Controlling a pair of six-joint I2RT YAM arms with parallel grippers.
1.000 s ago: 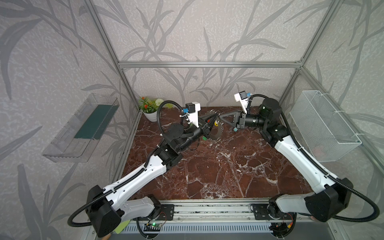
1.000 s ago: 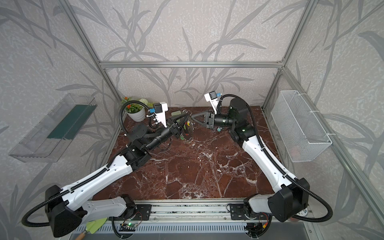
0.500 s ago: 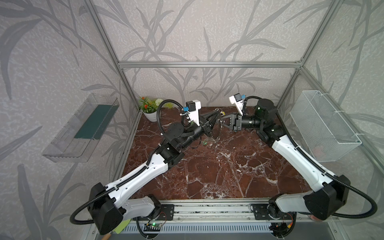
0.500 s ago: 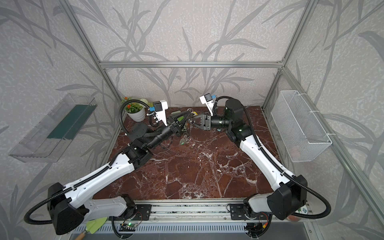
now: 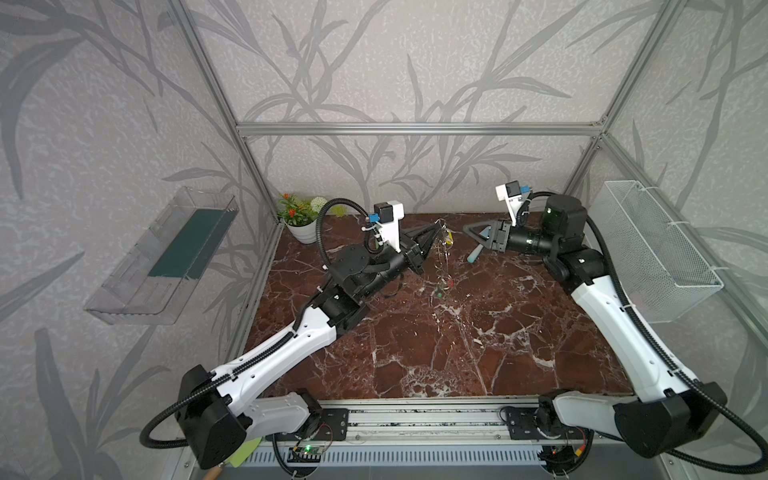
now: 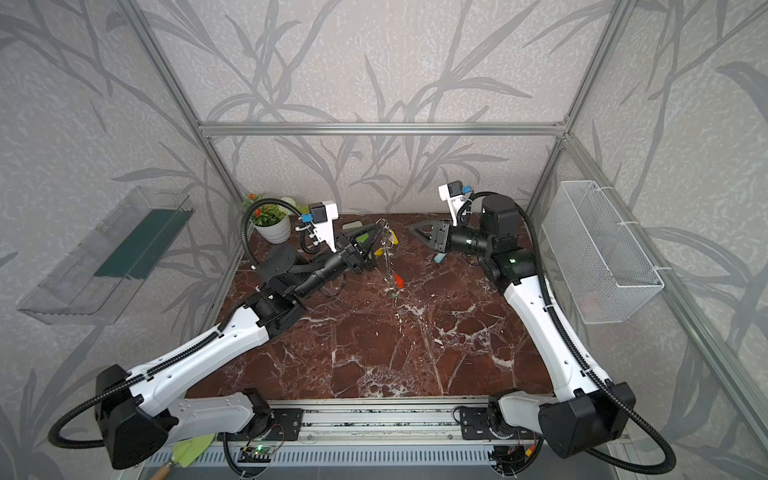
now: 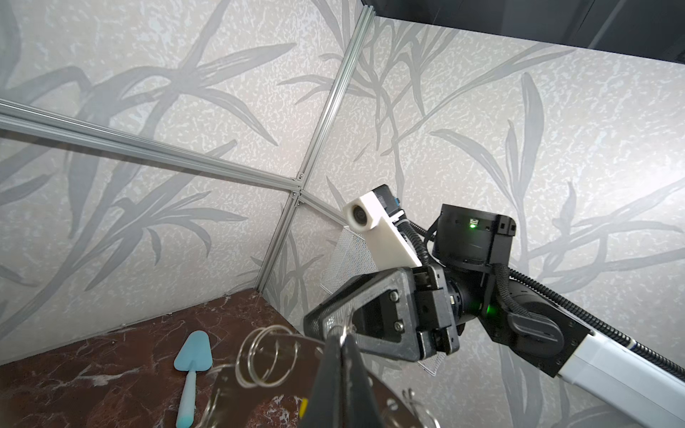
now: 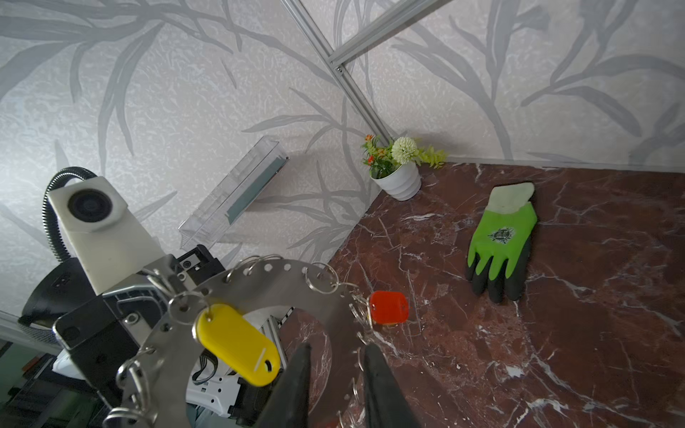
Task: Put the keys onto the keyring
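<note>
The left gripper (image 7: 343, 341) pinched the flat grey metal keyring (image 8: 281, 285) upright in mid-air, presenting its rim; yellow- and red-tagged silver keys (image 8: 237, 342) hung from it; opposite the keyring, the right gripper (image 8: 337, 350) stood spread, empty.

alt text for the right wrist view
A grey metal keyring carrying a yellow tag and a red tag fills the foreground, just beyond the open right gripper. A green-and-black glove lies on the marble table.

Soft even light, warped edges
</note>
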